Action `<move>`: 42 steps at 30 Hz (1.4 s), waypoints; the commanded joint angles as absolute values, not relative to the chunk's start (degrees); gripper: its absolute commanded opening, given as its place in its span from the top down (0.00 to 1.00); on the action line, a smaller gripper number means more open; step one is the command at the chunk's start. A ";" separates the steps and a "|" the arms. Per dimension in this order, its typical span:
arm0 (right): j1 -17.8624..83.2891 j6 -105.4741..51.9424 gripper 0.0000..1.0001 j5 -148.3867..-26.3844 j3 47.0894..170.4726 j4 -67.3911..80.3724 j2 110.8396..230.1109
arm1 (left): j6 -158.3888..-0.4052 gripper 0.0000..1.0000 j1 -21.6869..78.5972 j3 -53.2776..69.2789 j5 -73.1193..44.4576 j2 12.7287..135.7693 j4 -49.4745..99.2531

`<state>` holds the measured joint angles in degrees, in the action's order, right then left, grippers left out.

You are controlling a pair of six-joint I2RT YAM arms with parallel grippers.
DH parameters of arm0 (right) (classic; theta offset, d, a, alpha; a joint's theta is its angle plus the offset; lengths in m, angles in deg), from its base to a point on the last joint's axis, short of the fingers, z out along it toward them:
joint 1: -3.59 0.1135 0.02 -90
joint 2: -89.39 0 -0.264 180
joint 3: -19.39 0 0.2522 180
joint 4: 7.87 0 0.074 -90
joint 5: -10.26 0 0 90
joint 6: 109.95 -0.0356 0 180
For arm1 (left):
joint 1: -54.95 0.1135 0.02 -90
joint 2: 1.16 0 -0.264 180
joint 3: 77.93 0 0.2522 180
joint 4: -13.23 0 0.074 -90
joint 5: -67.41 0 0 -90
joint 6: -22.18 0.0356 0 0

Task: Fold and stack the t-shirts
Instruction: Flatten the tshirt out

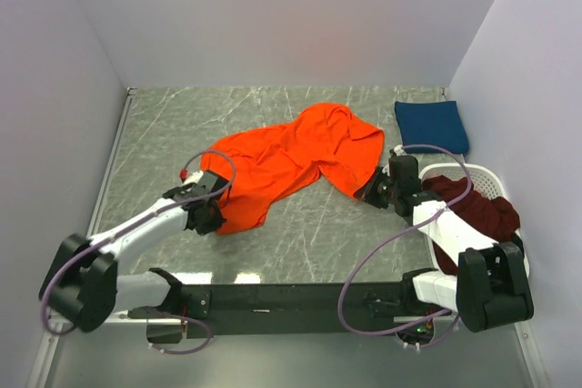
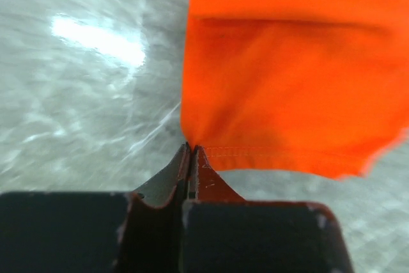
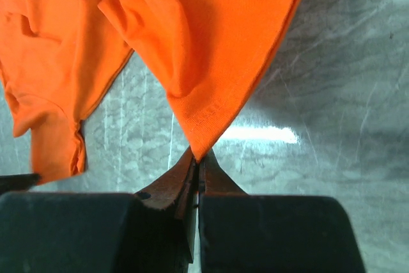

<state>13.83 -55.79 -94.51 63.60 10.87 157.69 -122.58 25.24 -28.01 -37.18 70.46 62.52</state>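
Observation:
A bright orange t-shirt (image 1: 291,163) lies spread and rumpled across the middle of the grey marbled table. My left gripper (image 1: 216,215) is shut on its near left hem corner (image 2: 195,148). My right gripper (image 1: 368,190) is shut on its right corner (image 3: 199,151), and the cloth hangs up from the jaws in the right wrist view. A folded navy blue t-shirt (image 1: 431,124) lies at the back right. A dark maroon t-shirt (image 1: 477,211) sits heaped in the white basket (image 1: 486,174) at the right.
White walls close the table at the back and both sides. The arm bases and a black rail (image 1: 273,297) run along the near edge. Bare table (image 1: 173,124) shows at the back left.

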 commanded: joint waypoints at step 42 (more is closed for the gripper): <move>7.28 -42.80 1.00 -89.68 103.03 39.14 138.08 | -89.35 0.99 54.78 29.73 -36.58 56.23 53.03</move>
<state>8.03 -44.33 -93.74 107.34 40.05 133.16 -90.97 54.24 37.35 -40.39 51.99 59.94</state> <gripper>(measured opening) 0.015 0.018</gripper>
